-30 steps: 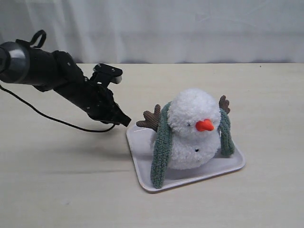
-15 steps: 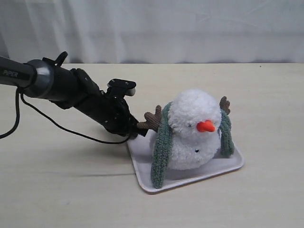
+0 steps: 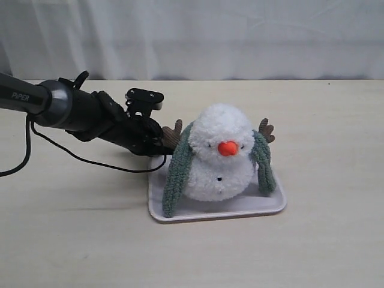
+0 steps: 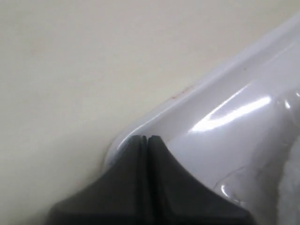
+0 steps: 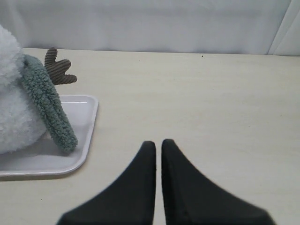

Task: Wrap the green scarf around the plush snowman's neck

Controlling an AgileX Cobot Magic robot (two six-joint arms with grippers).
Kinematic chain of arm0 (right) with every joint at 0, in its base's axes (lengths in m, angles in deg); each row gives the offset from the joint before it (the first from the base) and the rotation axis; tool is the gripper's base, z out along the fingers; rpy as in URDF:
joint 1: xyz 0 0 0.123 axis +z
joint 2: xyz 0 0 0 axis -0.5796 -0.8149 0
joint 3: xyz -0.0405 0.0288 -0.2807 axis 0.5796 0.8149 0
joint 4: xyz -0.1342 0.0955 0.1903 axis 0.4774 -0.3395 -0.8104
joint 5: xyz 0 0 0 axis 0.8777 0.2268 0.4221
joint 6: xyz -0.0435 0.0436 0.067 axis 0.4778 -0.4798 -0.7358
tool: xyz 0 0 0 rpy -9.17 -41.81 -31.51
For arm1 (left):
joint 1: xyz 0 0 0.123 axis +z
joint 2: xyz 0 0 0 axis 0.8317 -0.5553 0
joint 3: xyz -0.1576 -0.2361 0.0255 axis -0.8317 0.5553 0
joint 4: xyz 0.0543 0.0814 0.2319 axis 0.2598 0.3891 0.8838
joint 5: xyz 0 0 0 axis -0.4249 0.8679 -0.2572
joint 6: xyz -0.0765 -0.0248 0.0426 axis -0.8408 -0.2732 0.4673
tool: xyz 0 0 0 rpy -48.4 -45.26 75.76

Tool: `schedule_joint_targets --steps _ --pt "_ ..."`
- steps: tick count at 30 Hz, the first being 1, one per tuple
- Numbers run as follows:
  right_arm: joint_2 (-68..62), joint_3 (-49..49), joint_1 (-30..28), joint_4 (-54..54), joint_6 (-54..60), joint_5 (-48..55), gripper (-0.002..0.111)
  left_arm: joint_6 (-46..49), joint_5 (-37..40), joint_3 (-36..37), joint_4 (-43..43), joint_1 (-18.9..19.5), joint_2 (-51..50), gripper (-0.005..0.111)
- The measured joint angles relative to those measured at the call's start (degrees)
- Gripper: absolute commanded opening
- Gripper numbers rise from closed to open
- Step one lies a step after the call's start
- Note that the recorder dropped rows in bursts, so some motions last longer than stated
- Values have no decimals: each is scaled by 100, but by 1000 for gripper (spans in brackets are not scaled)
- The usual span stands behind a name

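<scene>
The scarf hangs behind the neck of the snowman on the tray, with both ends loose down the front. Crossing them looks still to do. The left hand, pinched shut and empty, touches the tray's corner, and the right hand hovers nearly closed, empty.

A wide table fills the lower part of the exterior view. Its top is pale cream-beige and matte, with a faint streaky grain running across. Behind its far edge hangs a white curtain with soft vertical folds, lightly grey between them. The light is soft and even, and shadows on the table top are weak and blurred. In the right wrist view the curtain meets the table along a straight line.
</scene>
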Motion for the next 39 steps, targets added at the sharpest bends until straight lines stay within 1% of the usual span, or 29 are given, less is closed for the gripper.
schedule_joint_targets --steps 5,13,16,19,21,24,27,30,35,39 --pt "0 0 0 0 0 0 4 31 -544 0 78 0 0 0" --pt "0 0 0 0 0 0 4 45 -601 43 288 0 43 0" --pt "0 0 0 0 0 0 4 45 -617 193 301 0 297 0" --pt "0 0 0 0 0 0 4 45 -805 429 310 0 658 0" --pt "0 0 0 0 0 0 4 33 -1069 741 310 11 1042 0" --pt "0 0 0 0 0 0 4 33 -1148 1224 234 223 1637 0" --pt "0 0 0 0 0 0 4 33 -1168 1707 198 327 2140 0" --pt "0 0 0 0 0 0 4 33 -958 2118 235 327 2811 0" --pt "0 0 0 0 0 0 4 33 -457 2786 285 327 4263 0" --pt "0 0 0 0 0 0 4 33 -229 3207 285 327 5047 0"
